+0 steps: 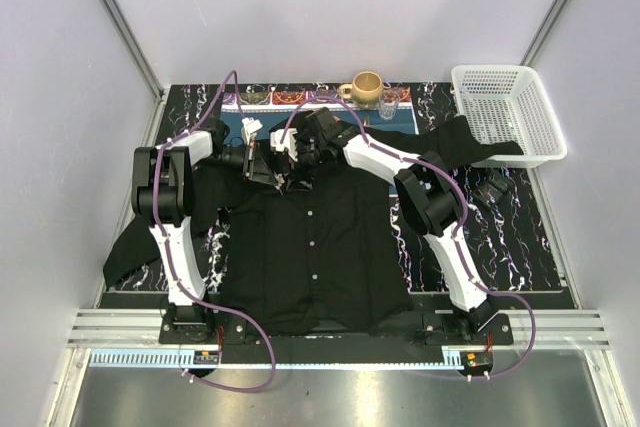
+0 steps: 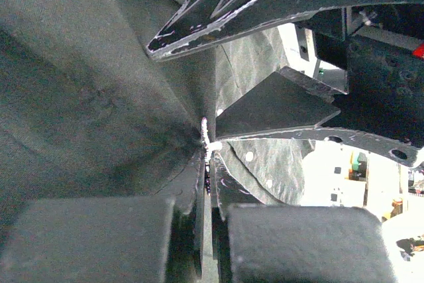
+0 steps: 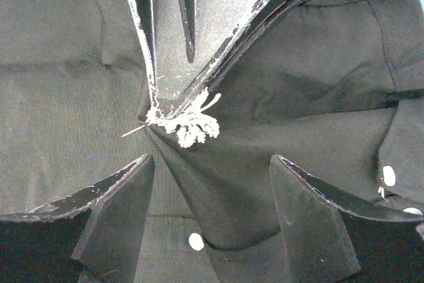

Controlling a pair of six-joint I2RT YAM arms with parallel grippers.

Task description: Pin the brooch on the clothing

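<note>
The clothing (image 1: 310,257), a black button-up shirt, lies spread on the table. Near its collar my left gripper (image 1: 272,171) is shut on the brooch at a raised fold of the fabric (image 2: 79,97). The brooch (image 3: 192,125), a small whitish ornament, sits right at those pinched tips (image 3: 158,112), and its thin pin pokes out on the other side of the fold. It shows as a white speck (image 2: 211,142) just past my left gripper (image 2: 205,157). My right gripper (image 3: 212,158) is open, its fingers (image 3: 112,210) straddling the fold just short of the brooch and holding nothing.
A white basket (image 1: 505,112) stands at the back right with the shirt's sleeve over its rim. A tan mug (image 1: 366,85), a glass (image 1: 389,102) and a printed pattern line the back edge. A dark object (image 1: 497,187) lies on the marbled mat (image 1: 520,237).
</note>
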